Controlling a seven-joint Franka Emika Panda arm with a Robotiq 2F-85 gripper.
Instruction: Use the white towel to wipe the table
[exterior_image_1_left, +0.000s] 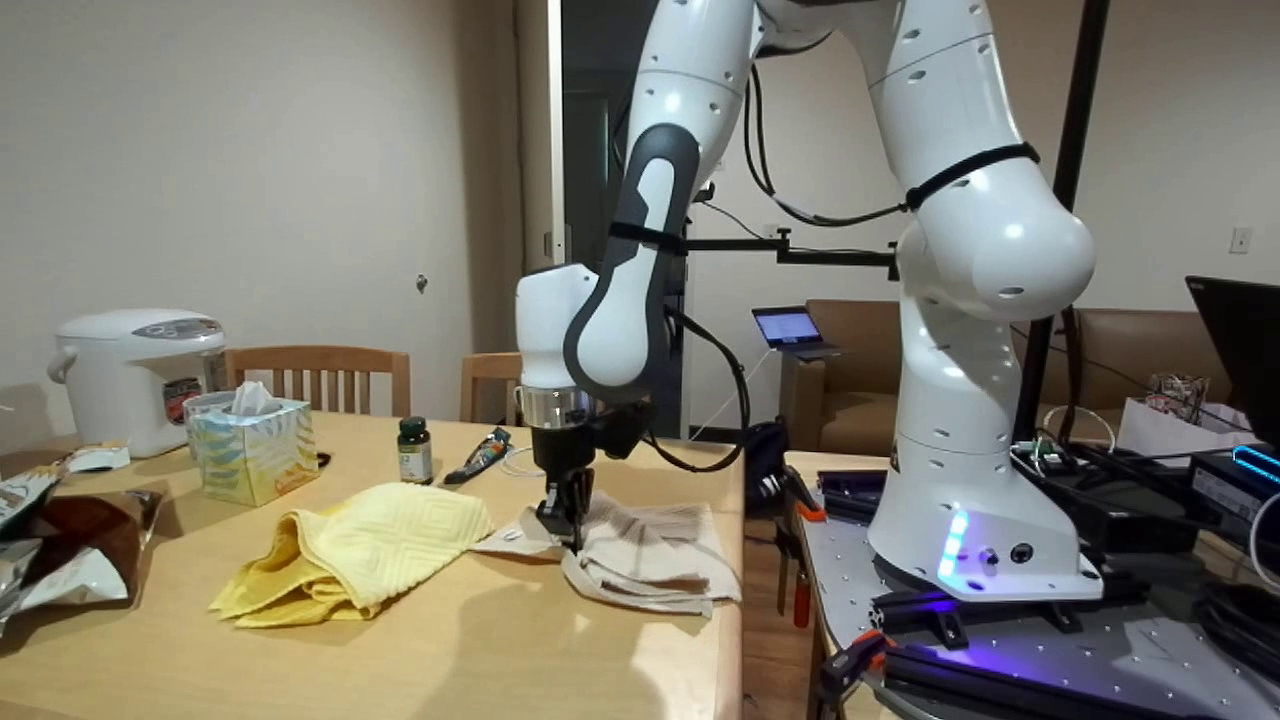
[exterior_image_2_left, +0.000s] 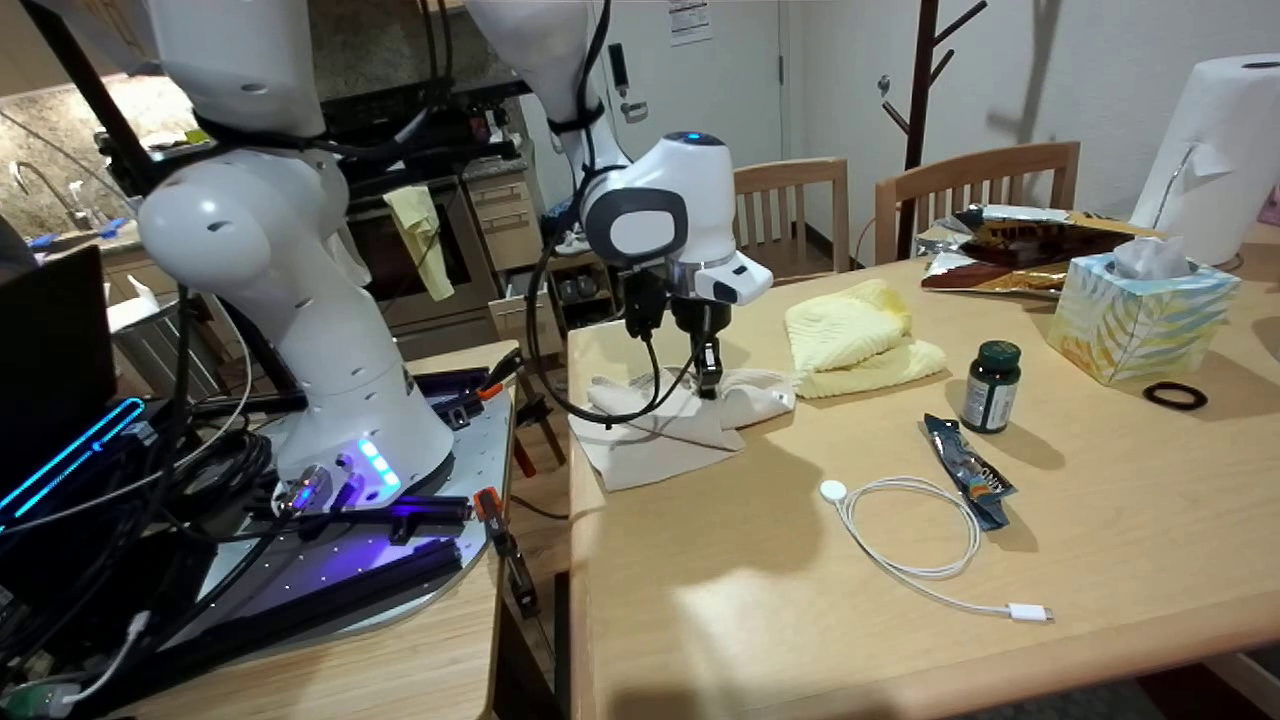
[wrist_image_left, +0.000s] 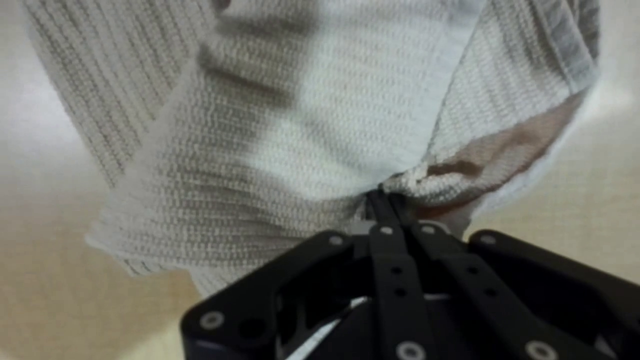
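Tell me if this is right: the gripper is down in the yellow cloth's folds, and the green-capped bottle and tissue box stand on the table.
Not quite: the wrist view shows the gripper down in the folds of the white towel, not the yellow cloth. The green-capped bottle and tissue box do stand on the table.

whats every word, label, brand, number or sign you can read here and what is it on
"KIND", on the bar, probably; the letters are small

Too small or blurred to read: bottle label, door notice, bag print, pot sticker, laptop screen

I make out nothing else
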